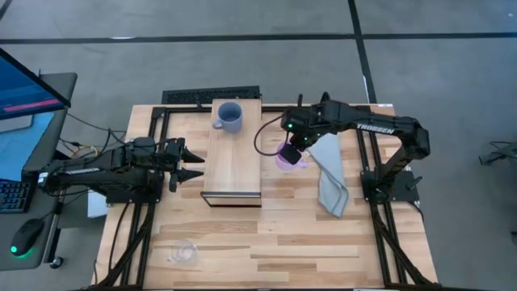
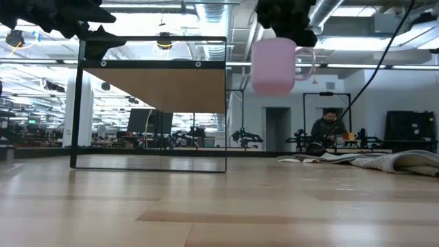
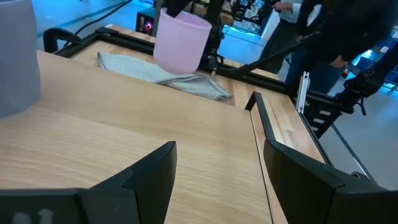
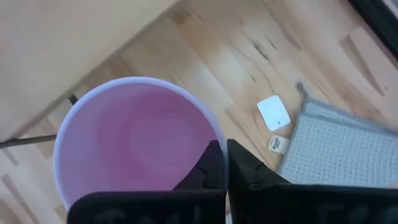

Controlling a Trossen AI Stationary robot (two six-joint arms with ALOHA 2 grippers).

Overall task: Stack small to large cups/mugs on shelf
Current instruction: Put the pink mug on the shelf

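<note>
Right arm holds the lilac mug in the air beside the shelf; left arm waits with its fingers spread.

The right gripper (image 4: 219,163) pinches the rim of the lilac mug (image 1: 288,155), one finger inside and one outside, with the mug hanging upright well above the table, just beside the shelf (image 1: 234,162). The grey-blue mug (image 1: 229,117) stands at the shelf's far end; the clear cup (image 1: 184,253) sits near the table's front edge, faint and hard to make out. A grey cloth (image 1: 331,182) lies under the right arm. The left gripper (image 1: 191,162) hovers by the shelf's other side. To do this step well, I would carry the mug level over the grey-blue one and lower it centred. The grey-blue mug's inside depth is not visible, and the right arm partly covers the lilac mug's handle.
</note>
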